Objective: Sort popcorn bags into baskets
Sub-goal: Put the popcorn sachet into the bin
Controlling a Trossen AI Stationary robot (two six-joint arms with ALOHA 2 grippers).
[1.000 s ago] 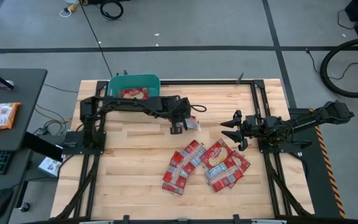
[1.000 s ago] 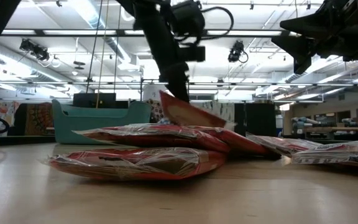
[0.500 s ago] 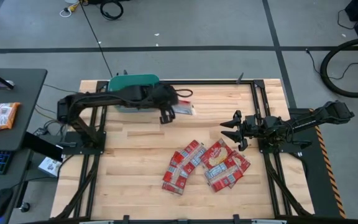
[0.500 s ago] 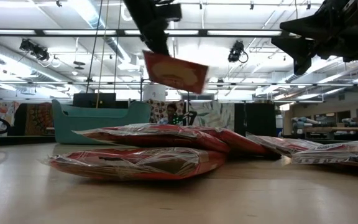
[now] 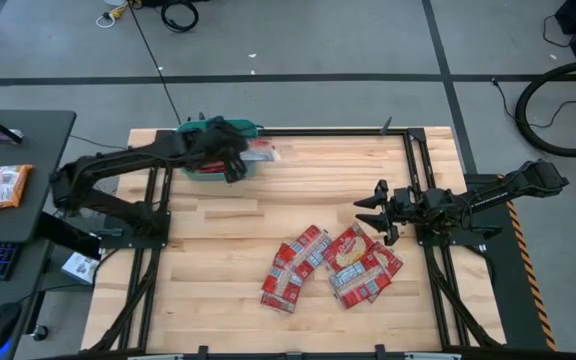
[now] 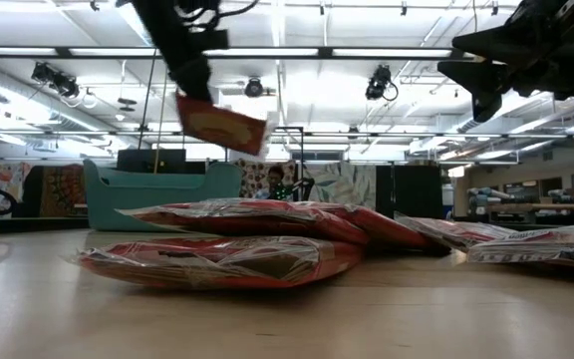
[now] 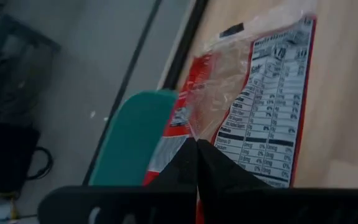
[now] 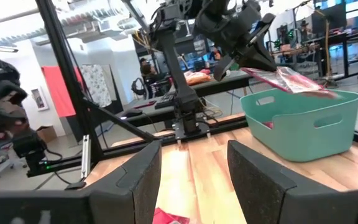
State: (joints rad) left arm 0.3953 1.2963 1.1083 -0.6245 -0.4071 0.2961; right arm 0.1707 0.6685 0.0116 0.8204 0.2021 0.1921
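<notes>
Your left end effector [image 5: 236, 167] is clamped on one popcorn bag [image 5: 259, 153], holding it in the air just over the right-hand end of the teal basket [image 5: 200, 171], which sits at the far left corner of the counter [image 5: 208, 260]. From table height you can see that bag [image 6: 221, 124] hanging tilted above the basket [image 6: 157, 198], clear of its rim, and the left wrist camera shows the fingers pinched together on the bag's edge [image 7: 253, 112] with the basket's rim [image 7: 132, 140] right beside it. Your right end effector [image 5: 373, 209] hangs with its fingers partly open and nothing between them, well to the right of the basket and just beyond the loose pile of popcorn bags [image 5: 330, 264]. That pile lies on the counter's near middle, well apart from the basket, with the packets overlapping one another. At least one bag already rests inside the basket [image 8: 261, 124].
</notes>
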